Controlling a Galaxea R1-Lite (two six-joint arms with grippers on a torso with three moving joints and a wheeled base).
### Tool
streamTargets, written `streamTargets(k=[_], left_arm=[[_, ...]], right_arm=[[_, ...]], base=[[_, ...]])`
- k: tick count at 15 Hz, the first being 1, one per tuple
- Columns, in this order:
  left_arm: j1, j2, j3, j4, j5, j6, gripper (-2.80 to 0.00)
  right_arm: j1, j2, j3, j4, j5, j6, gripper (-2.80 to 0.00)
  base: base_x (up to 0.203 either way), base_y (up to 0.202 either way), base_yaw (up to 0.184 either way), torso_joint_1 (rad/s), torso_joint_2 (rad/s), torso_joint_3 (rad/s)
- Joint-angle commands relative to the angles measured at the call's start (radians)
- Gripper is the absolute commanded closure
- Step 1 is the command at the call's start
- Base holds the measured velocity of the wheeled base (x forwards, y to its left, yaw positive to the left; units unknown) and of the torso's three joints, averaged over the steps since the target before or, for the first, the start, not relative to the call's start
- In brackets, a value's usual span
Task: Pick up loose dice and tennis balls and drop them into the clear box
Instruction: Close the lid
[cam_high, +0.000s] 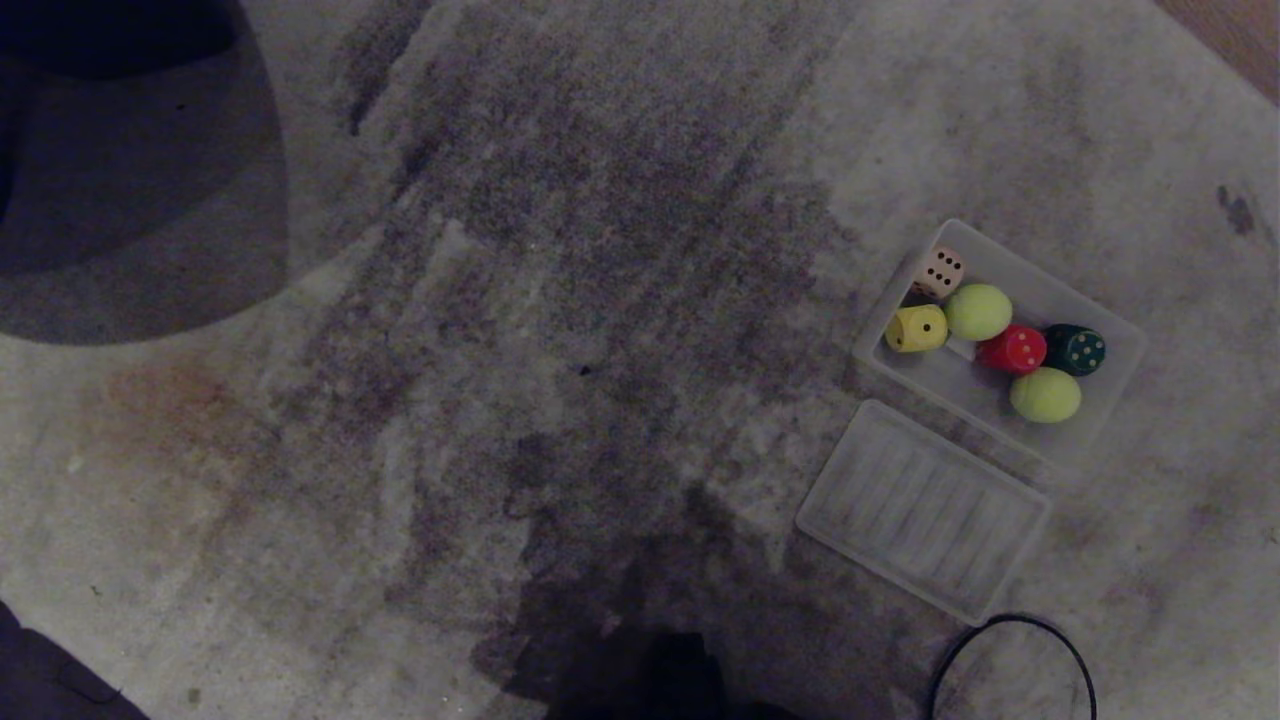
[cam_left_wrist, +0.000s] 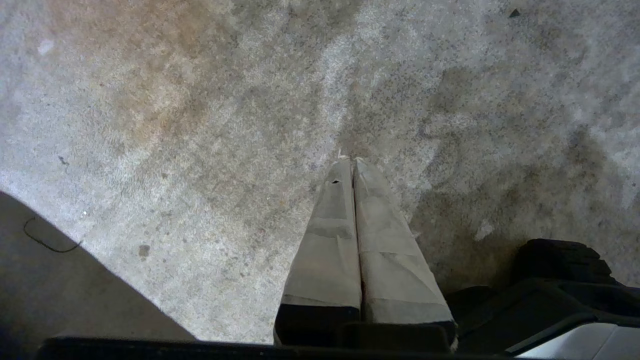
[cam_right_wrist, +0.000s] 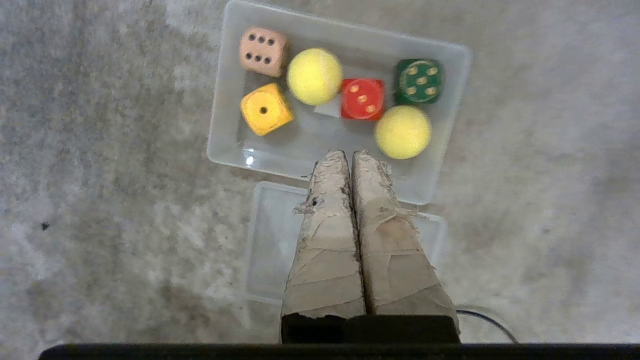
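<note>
- The box (cam_high: 1100, 400) sits at the right of the head view, on the carpet (cam_high: 500, 300).
- Four dice (cam_high: 1012, 349) and two balls (cam_high: 977, 311) lie in the box.
- One ball sits between two dice at the box's upper left end and two dice at its right end.
- The other ball (cam_high: 1045, 394) lies below these two.
- The lid (cam_high: 920, 510) lies flat just below the box.
- A cable (cam_high: 1010, 622) loops at the bottom right.
</note>
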Motion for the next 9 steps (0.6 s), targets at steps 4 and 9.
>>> streamTargets(k=[4, 9], left_arm=[[0.000, 0.001, 0.002, 0.000, 0.001, -0.001, 0.00], [0.000, 0.001, 0.002, 0.000, 0.001, -0.001, 0.00]], right_arm=[[0.015, 0.070, 0.005, 0.076, 0.004, 0.004, 0.00], [0.011, 0.097, 0.072, 0.229, 0.006, 0.038, 0.00]], base=[[0.000, 0.000, 0.000, 0.000, 0.00, 0.000], [0.000, 0.000, 0.000, 0.000, 0.00, 0.000]])
